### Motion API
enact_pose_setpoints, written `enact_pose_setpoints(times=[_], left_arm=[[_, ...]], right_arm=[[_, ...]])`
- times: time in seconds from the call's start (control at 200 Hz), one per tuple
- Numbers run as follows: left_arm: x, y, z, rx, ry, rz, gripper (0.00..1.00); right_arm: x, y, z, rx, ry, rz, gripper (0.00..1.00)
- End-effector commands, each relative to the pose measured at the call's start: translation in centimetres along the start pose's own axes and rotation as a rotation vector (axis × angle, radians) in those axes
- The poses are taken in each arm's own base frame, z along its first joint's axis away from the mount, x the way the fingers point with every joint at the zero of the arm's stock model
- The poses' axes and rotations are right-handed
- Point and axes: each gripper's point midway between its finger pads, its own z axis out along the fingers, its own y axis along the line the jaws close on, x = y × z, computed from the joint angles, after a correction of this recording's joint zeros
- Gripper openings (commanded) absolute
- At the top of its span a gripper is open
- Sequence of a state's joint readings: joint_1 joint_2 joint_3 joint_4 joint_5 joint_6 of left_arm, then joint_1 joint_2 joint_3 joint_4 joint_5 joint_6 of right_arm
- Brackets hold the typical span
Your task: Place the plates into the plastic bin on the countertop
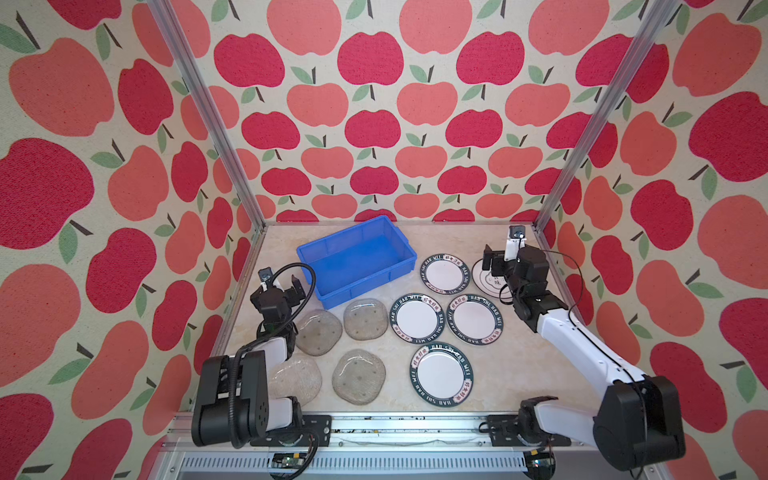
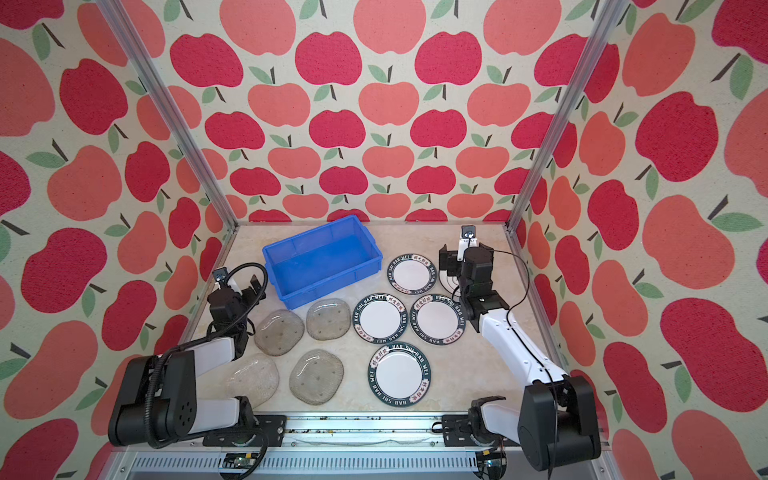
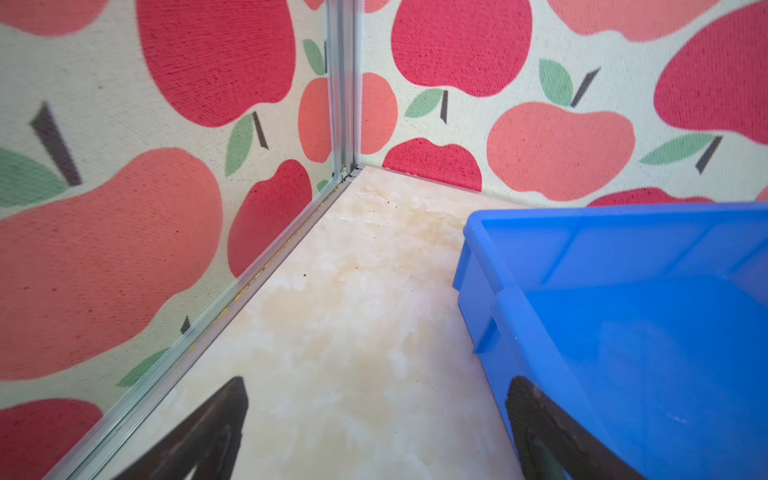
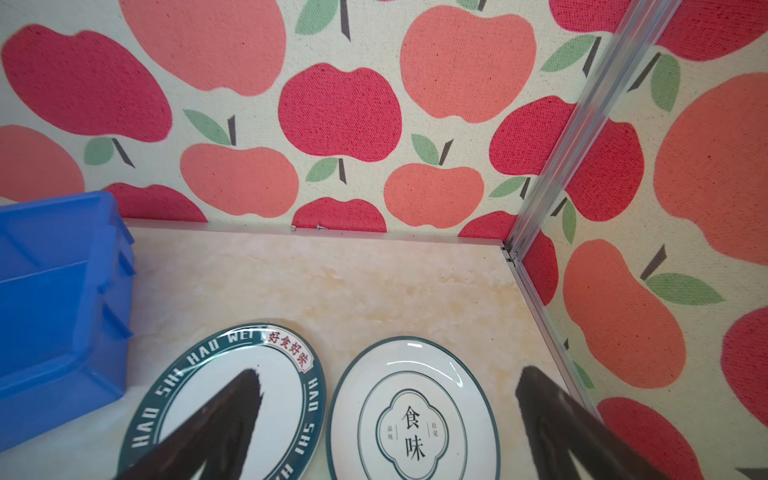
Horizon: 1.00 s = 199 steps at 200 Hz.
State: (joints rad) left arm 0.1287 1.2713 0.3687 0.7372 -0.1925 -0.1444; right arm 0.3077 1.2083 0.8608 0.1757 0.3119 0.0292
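The bright blue plastic bin sits by the back edge of the beige marbled countertop, every plate outside it. Four pebbly grey rounded-square glass plates lie front-left; four glossy green-rimmed white plates and one thin-ringed white plate, right. The left gripper and right gripper gape wide, empty.

Open-topped plastic bin, bare countertop at back right, plates crowding the front

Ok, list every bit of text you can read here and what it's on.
"HAO SHI HAO WEI": rims of the green-rimmed plates.
"好食好味": red, on white patches in those rims.
"食味": centre of the ringed plate.
Tiny characters flanking it: too small to read.
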Motion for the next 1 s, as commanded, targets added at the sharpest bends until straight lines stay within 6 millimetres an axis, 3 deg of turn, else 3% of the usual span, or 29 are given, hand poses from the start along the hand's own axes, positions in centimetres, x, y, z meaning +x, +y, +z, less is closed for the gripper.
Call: enact_pose_setpoints(times=[0.0,0.155,0.335,0.47,0.545,0.7,0.745,0.851,0.911,0.991], left_arm=[[-1.3,2.2,-2.3,-0.102,0.035,-0.143,0.99],[-4.6,-1.0,-5.8,0.036,0.119,-0.171,0.99],[-3.9,-7.7,-11.3,0.337,0.306,-0.236,0.99],[-1.9,-11.9,-16.4,0.552,0.460,-0.325,0.99],[-0.3,-12.5,-18.8,0.566,0.536,-0.302,1.00],[2.7,-12.3,-22.2,0.557,0.633,-0.254,0.99],[3.4,-12.0,-22.6,0.545,0.649,-0.252,0.99],[4.8,-12.1,-23.0,0.545,0.687,-0.258,0.98],[5.6,-12.3,-23.0,0.546,0.707,-0.254,0.98],[6.3,-12.6,-22.9,0.543,0.720,-0.243,0.97]], right_arm=[[3.8,4.8,-2.0,-0.154,0.214,0.024,1.00],[5.4,12.5,-6.0,-0.429,0.374,-0.047,1.00],[6.8,19.8,-12.5,-0.791,0.559,-0.067,0.99],[8.2,23.9,-16.8,-0.991,0.716,-0.011,0.85],[9.9,25.8,-18.6,-1.057,0.808,-0.019,0.73],[14.5,28.7,-20.7,-1.137,0.974,-0.045,0.62],[15.8,29.4,-21.2,-1.155,1.014,-0.048,0.55],[18.2,30.9,-21.7,-1.178,1.082,-0.073,0.52],[19.3,31.6,-21.8,-1.190,1.118,-0.077,0.39],[20.8,32.4,-21.8,-1.198,1.176,-0.070,0.37]])
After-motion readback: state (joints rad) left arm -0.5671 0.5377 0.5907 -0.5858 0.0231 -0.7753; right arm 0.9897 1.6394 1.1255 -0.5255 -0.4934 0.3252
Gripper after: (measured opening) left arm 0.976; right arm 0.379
